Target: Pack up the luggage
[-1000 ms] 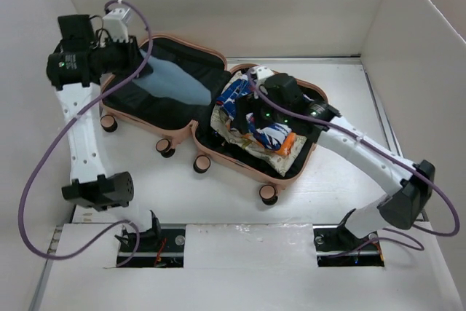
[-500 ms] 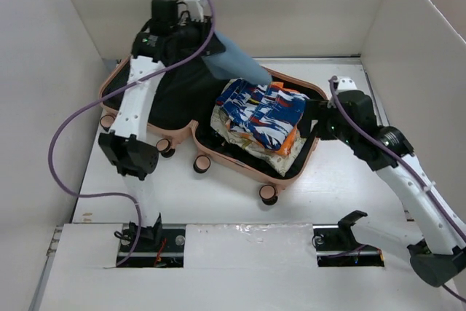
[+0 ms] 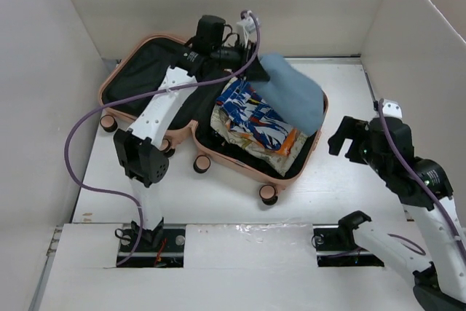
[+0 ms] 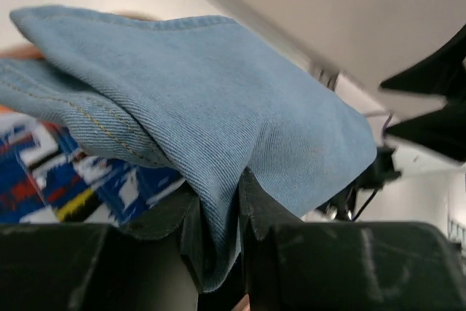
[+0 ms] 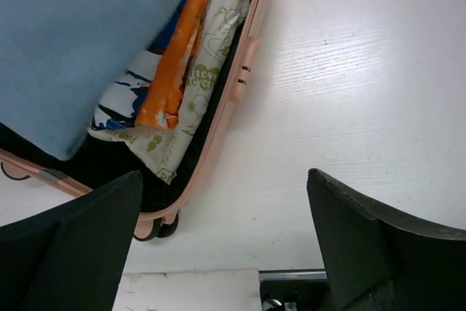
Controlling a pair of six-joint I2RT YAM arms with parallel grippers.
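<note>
The salmon-pink luggage (image 3: 127, 49) lies open on the table, both halves lined in black. Its right half holds folded clothes: a blue patterned piece (image 3: 247, 107), an orange one (image 3: 287, 138) and a cream printed one (image 3: 251, 143). My left gripper (image 3: 251, 71) is shut on a folded light-blue denim garment (image 3: 295, 96) and holds it above the right half. The denim (image 4: 218, 107) is pinched between my fingers in the left wrist view. My right gripper (image 3: 349, 140) is open and empty, off to the right of the luggage, over bare table (image 5: 349, 107). The luggage edge (image 5: 244, 78) shows at its left.
White walls enclose the table on the left, back and right. The luggage's pink-and-black wheels (image 3: 268, 194) point toward the near edge. The left half of the luggage (image 3: 145, 71) holds nothing but lining.
My left gripper carried the denim garment from the left half of the luggage rightward over the packed right half. My right gripper left the clothes and drew back to the right, off the luggage.
</note>
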